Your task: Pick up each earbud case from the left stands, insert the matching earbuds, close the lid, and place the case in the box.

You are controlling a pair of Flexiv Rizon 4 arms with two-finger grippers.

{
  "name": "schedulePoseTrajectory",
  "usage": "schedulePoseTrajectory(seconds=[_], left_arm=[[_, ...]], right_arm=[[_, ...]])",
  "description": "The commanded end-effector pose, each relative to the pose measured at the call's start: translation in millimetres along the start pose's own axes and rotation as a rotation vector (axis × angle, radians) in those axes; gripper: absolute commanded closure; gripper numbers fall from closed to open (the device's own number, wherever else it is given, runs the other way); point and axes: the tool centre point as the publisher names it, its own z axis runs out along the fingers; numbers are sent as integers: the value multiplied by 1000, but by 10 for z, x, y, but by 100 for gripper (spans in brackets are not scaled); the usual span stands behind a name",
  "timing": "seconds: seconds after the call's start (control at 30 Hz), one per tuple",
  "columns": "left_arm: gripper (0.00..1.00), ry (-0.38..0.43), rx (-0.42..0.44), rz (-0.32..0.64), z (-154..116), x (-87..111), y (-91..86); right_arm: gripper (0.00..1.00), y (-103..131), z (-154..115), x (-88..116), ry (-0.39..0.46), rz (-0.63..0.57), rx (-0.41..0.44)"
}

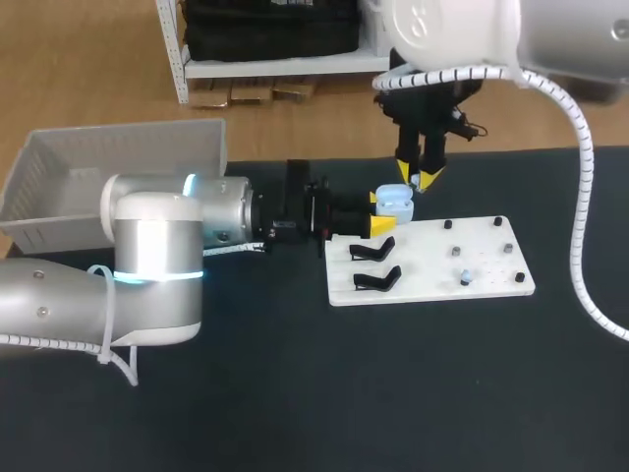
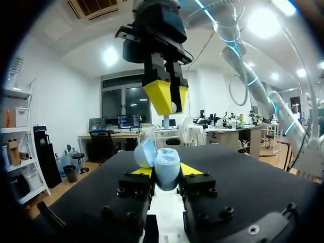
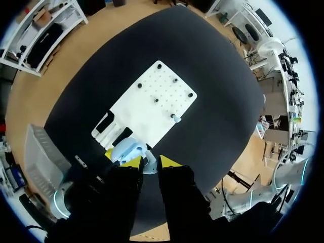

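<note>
My left gripper point(image 1: 382, 211) is shut on a light blue earbud case point(image 1: 395, 201), held level above the far left corner of the white board point(image 1: 442, 258). In the left wrist view the case point(image 2: 166, 171) sits between the yellow tips of that gripper point(image 2: 166, 173), with its lid point(image 2: 145, 152) swung open. Just above the case hangs my right gripper point(image 1: 421, 178), pointing down and shut on a small whitish earbud point(image 3: 149, 165). That same right gripper point(image 2: 165, 97) shows right over the open case. Another earbud point(image 1: 465, 276) stands on the board.
Two empty black stands point(image 1: 373, 250) point(image 1: 377, 280) sit at the board's left end, and several small pegs dot its right half. A white basket point(image 1: 118, 169) stands at the table's far left, behind my left arm.
</note>
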Motion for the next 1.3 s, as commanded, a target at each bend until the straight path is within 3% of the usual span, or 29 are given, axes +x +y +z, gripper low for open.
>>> schedulePoseTrajectory(seconds=[0.03,0.37,1.3], left_arm=[[100,-3,-7,4,0,7,-19],[100,-3,-7,4,0,7,-19],[100,-3,-7,4,0,7,-19]], right_arm=[[100,-26,9,79,-23,-8,-5],[100,8,94,152,-63,-44,19],[100,133,187,94,-72,-43,51]])
